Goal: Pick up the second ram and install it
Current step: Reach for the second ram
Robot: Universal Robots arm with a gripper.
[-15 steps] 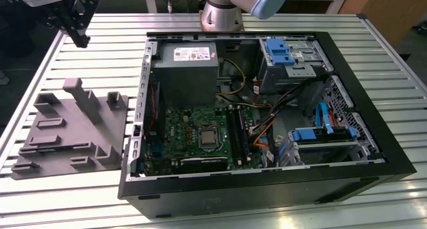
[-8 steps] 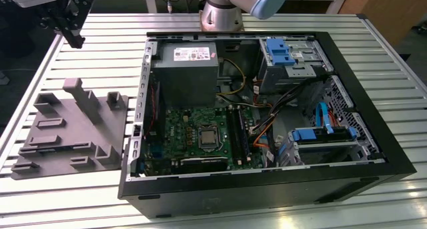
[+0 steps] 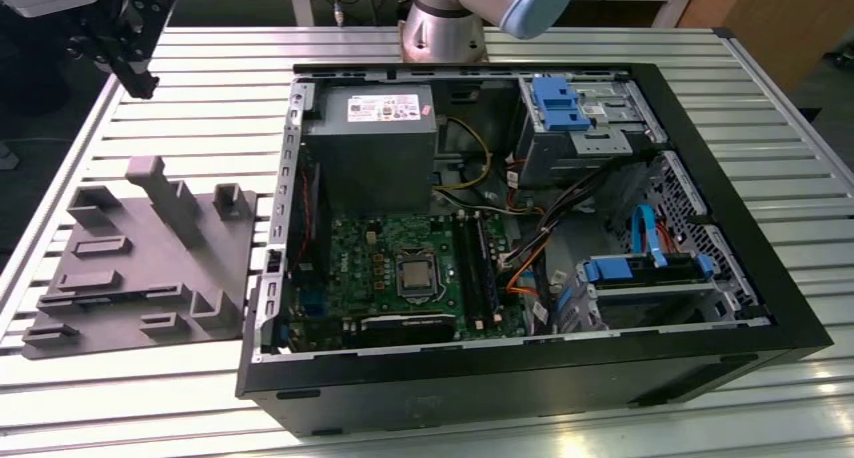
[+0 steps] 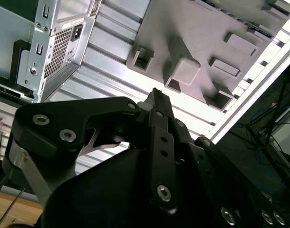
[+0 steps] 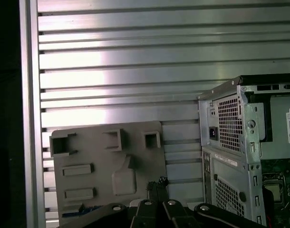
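**Figure.** We view an open black desktop computer case (image 3: 534,363) lying on its side on a slatted aluminium table (image 3: 200,118). In the exterior view, a grey moulded plastic parts fixture (image 3: 147,268) sits at nine o'clock of the case. The black two-finger gripper (image 3: 139,83) hangs above the table at about ten o'clock of the case, well apart from both case and fixture. In both wrist views its fingers (image 4: 162,142) meet at the tips, and we see nothing between them. We cannot tell for certain where the second RAM stick lies. A bluish sliver (image 5: 83,208) at the fixture's edge, just beside the gripper in the first wrist view, may be it. The long dark memory slots (image 3: 475,263) sit at three o'clock of the square processor socket (image 3: 415,274), with orange and black cables (image 3: 527,263) just beside them. We judge the pick not yet begun. To do it well, we would part the jaws fully before descending and take the stick across its thin faces near mid-length. We would then keep it square to the slot and press evenly at both ends, clear of the cables.
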